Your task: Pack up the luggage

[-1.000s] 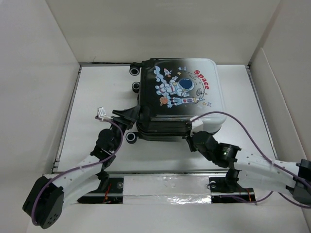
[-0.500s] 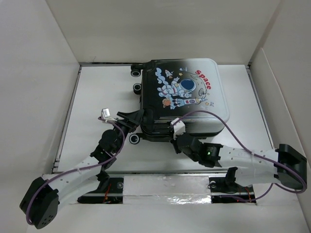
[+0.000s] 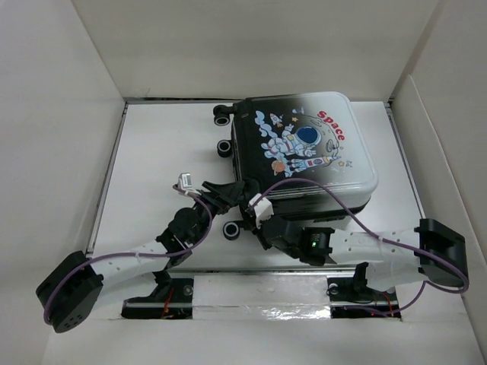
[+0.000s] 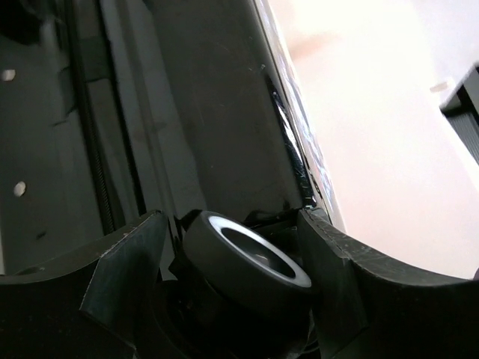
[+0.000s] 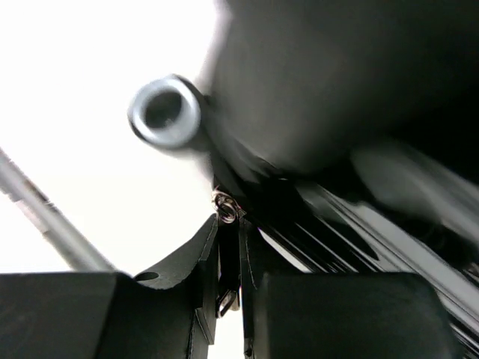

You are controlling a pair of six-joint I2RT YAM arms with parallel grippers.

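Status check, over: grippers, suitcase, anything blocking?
Left gripper jaws open, straddling a wheel. Right gripper jaws pinched shut on the zip pull. Suitcase lying flat, lid down. Nothing in the way.

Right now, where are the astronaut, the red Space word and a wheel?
astronaut (image 3: 307, 135): top view, its blue helmet.
red Space word (image 3: 332, 126): top view, middle letters.
wheel (image 4: 254, 256): left wrist view, its dark hub.
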